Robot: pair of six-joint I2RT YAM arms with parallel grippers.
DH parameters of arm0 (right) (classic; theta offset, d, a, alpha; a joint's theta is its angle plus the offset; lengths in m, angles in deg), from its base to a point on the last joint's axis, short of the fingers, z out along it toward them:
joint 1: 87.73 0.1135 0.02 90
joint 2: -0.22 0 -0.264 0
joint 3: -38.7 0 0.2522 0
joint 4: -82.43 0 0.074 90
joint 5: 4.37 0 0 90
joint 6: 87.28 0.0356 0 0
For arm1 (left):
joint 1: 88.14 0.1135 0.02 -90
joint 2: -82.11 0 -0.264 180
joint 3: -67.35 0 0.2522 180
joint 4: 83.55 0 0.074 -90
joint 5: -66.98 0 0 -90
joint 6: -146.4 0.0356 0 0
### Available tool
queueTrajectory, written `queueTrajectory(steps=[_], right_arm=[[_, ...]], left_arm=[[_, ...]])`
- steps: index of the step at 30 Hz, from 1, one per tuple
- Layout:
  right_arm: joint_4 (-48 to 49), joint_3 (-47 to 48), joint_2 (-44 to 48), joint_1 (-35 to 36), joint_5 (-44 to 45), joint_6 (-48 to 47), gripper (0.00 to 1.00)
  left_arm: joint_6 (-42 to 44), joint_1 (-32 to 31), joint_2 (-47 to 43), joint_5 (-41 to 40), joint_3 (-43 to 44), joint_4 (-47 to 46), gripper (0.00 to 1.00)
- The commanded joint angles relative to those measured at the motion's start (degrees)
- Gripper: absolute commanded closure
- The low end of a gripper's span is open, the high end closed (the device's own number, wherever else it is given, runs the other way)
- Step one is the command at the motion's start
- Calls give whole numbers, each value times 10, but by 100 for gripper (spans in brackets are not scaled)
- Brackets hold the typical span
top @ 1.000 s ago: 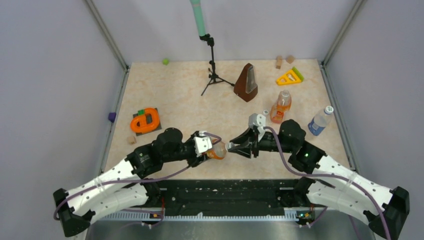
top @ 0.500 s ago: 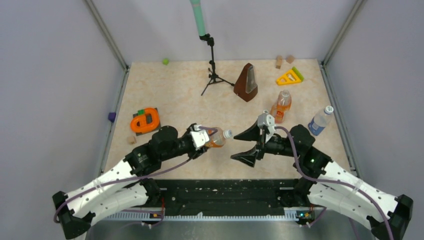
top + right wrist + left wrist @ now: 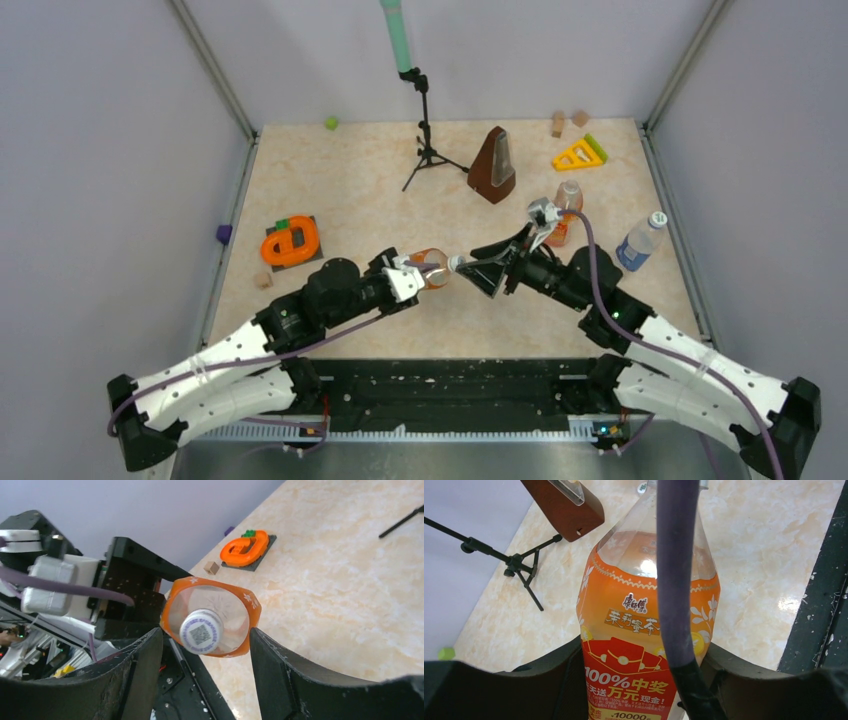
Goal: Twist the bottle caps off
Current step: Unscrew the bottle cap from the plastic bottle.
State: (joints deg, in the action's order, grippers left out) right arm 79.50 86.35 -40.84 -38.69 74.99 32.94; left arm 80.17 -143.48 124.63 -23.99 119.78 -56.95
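Note:
My left gripper is shut on the squat orange-labelled bottle, held on its side above the table with its neck pointing right. Its white cap with a printed code faces my right gripper, which is open; the jaws stand on either side of the cap with gaps. In the top view the right gripper meets the cap at mid-table. A slim orange bottle stands behind the right wrist. The clear bottle with a blue label and white cap stands at the right.
A brown metronome and a black tripod stand stand at the back. An orange toy on a dark plate and a small wooden block lie left. A yellow triangle and wooden blocks are back right.
My right gripper let go of the cap, opened wide, drew back, then returned around the cap with narrower jaws. The left gripper carried the bottle slightly farther from the table's front edge.

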Motion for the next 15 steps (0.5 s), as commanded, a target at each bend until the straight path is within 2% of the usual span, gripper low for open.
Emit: queueTrajectory(steps=[1,6,10,12,15], right_arm=[[51,34,-49,7,5,55,39],[95,27,-65,6,-34,67,45],[75,27,-54,6,-13,58,48],[70,23,-45,6,-8,55,53],[53,25,-37,6,-5,49,53]], left_arm=[[20,-6,5,-140,-2,-50,100],[22,-7,18,-138,-1,-57,100],[21,-6,12,-138,-2,-57,100],[22,-7,8,-138,-4,-56,100],[22,-7,1,-140,-5,-53,100]])
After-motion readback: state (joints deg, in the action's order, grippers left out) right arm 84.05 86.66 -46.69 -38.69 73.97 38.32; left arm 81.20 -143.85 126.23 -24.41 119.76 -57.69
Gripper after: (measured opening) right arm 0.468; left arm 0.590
